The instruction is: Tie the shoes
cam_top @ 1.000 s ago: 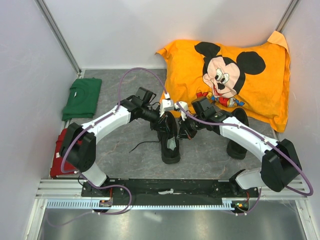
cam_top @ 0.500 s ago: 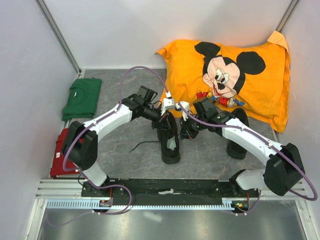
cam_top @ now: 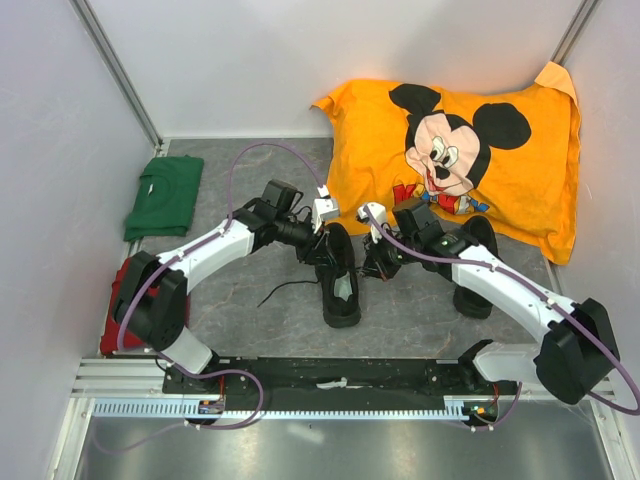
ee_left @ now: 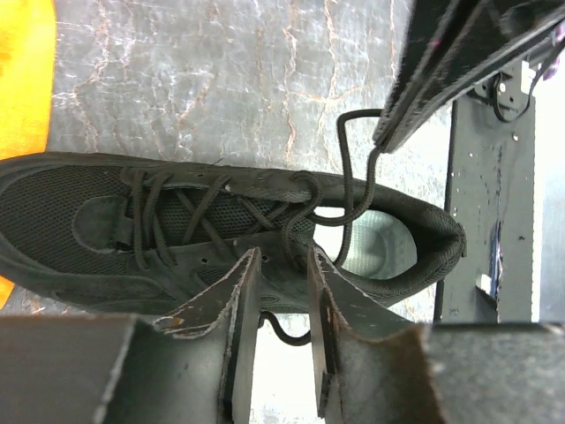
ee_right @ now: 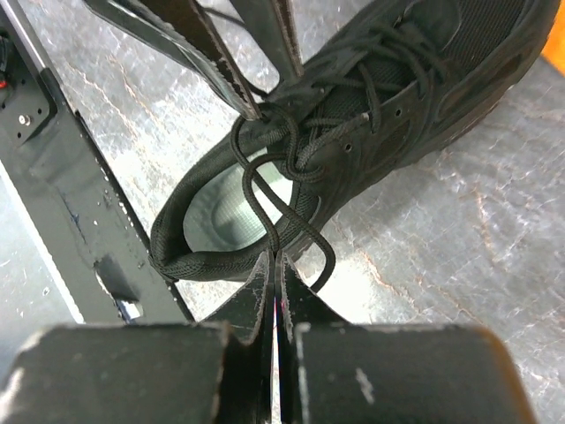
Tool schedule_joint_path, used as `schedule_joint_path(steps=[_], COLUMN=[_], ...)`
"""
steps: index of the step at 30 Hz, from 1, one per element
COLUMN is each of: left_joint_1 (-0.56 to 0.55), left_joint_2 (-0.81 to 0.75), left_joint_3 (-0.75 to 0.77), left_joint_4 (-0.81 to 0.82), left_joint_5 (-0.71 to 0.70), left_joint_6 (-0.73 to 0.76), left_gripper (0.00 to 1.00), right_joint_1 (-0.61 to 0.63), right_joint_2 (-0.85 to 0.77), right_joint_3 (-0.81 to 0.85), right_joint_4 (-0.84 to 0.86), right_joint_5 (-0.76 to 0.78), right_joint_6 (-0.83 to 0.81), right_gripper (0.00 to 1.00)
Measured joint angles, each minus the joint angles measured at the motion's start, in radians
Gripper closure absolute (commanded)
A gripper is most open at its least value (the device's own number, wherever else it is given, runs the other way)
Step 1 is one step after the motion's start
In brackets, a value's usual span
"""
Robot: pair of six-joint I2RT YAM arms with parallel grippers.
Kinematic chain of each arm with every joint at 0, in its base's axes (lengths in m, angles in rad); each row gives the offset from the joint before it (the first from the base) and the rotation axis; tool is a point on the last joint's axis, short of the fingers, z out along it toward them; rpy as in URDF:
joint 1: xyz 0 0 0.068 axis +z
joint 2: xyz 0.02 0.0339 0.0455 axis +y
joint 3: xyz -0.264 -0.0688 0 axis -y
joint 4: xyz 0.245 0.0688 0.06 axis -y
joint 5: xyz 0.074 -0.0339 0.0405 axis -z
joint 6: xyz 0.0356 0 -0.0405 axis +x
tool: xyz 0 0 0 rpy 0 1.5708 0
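Note:
One black shoe [cam_top: 342,290] lies mid-table with its toe pointing away and its pale insole showing; in the left wrist view this shoe [ee_left: 79,221] runs across the frame. The second shoe [cam_top: 472,298] sits to the right, partly under my right arm. My left gripper [ee_left: 282,265] stands open against the side of the first shoe, and a slack lace loop [ee_left: 287,337] hangs between its fingers without being pinched. My right gripper [ee_right: 275,256] is shut on a lace [ee_right: 265,208] that leads up to the crossed laces above the shoe's opening.
An orange Mickey Mouse pillow [cam_top: 460,150] fills the back right. A folded green shirt [cam_top: 165,195] and a red item [cam_top: 118,300] lie along the left wall. A loose lace end [cam_top: 285,292] trails left of the shoe. The black base rail [cam_top: 340,375] runs along the near edge.
The left gripper closed, then opened again, and shifted slightly left. The right arm drew a little to the right and nearer, still shut on the lace.

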Motion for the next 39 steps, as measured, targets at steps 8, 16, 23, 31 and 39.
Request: schedule_joint_path(steps=[8, 16, 23, 31, 39], left_joint_1=[0.005, 0.002, -0.008, -0.009, -0.01], left_joint_2=[-0.006, 0.033, 0.071, 0.074, 0.07], left_joint_3=[-0.012, 0.02, 0.039, 0.042, 0.042], left_joint_4=[0.048, 0.045, 0.031, 0.023, 0.025], left_joint_5=[-0.011, -0.032, -0.035, -0.026, 0.008], left_joint_6=[-0.062, -0.071, -0.07, -0.063, -0.071], left_gripper=[0.64, 0.64, 0.64, 0.6, 0.61], right_joint_1=[0.0, 0.0, 0.0, 0.0, 0.0], right_joint_2=[-0.027, -0.031, -0.035, -0.035, -0.035], right_joint_3=[-0.014, -0.025, -0.032, -0.032, -0.039], right_joint_4=[0.049, 0.064, 0.064, 0.064, 0.064], right_joint_5=[0.005, 0.004, 0.003, 0.002, 0.0], right_joint_6=[0.024, 0.031, 0.033, 0.032, 0.031], right_gripper=[1.0, 1.0, 1.0, 1.0, 1.0])
